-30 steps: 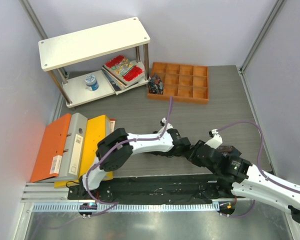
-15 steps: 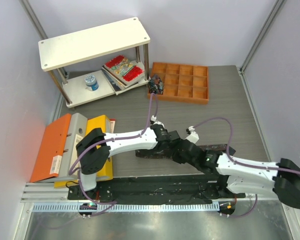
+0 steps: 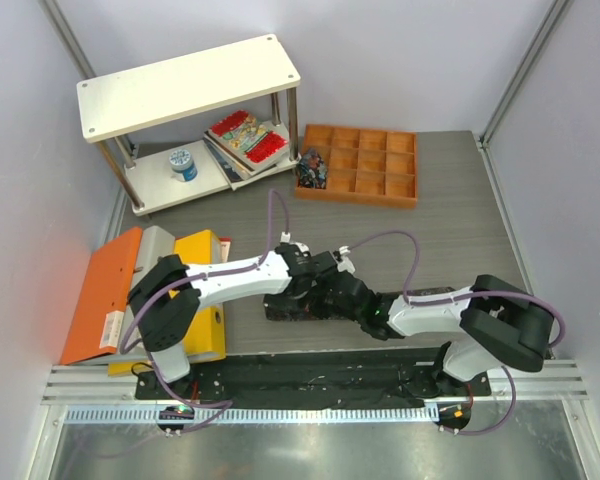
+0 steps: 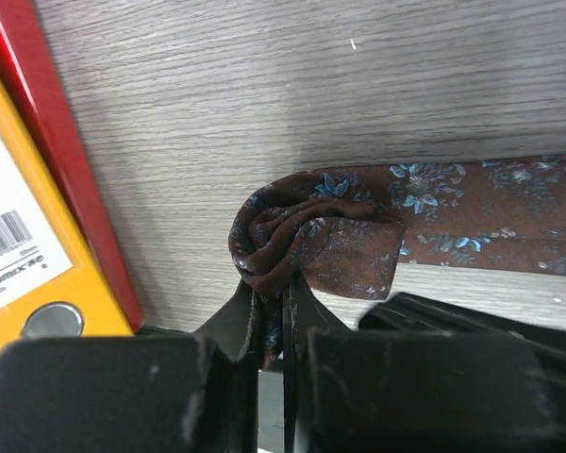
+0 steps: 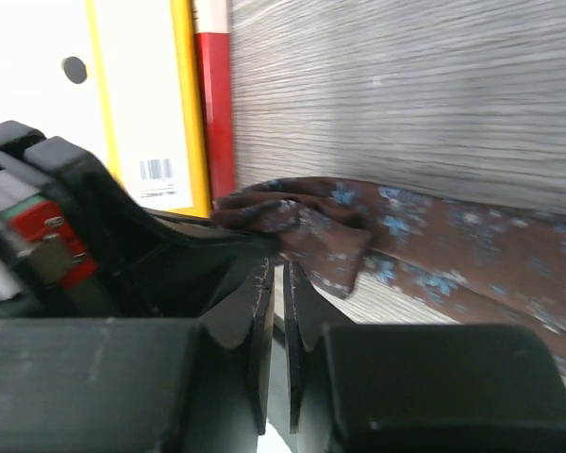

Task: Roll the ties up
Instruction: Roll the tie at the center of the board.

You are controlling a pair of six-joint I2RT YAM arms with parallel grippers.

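Now we see the tie stretched across the worktop, lower centre of the overhead view, its rolled end near the yellow binder. Left gripper pinches that roll; right gripper sits all but closed at it, grip unclear.

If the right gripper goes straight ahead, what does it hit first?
Probably the rolled end of the tie, just ahead of the right gripper; the left gripper pinching it is close beside, depth unclear.
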